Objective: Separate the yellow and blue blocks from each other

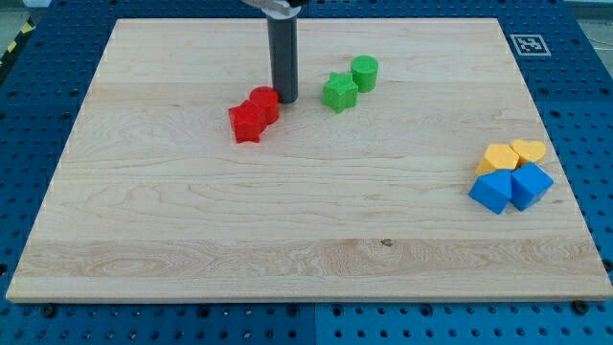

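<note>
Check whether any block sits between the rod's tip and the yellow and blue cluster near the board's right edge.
Nothing visible does. My tip sits beside the red blocks; the green blocks lie above the line toward the yellow blocks and blue blocks.

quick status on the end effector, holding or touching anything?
No gripper, just a rod: my tip holds nothing.
It sits at the right edge of the red cylinder, touching or nearly so; far from the yellow and blue blocks.
</note>
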Action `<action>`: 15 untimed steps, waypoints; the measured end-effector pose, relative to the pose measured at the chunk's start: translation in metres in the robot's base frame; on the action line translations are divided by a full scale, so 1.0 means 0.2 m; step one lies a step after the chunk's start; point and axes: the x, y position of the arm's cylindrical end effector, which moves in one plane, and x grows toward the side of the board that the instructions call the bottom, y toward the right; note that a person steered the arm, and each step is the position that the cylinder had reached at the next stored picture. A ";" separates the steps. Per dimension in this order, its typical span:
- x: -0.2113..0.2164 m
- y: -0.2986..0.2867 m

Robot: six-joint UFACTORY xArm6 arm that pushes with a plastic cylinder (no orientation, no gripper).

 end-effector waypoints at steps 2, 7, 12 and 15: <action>0.06 0.05; 0.18 1.63; 0.54 1.39; 0.56 1.17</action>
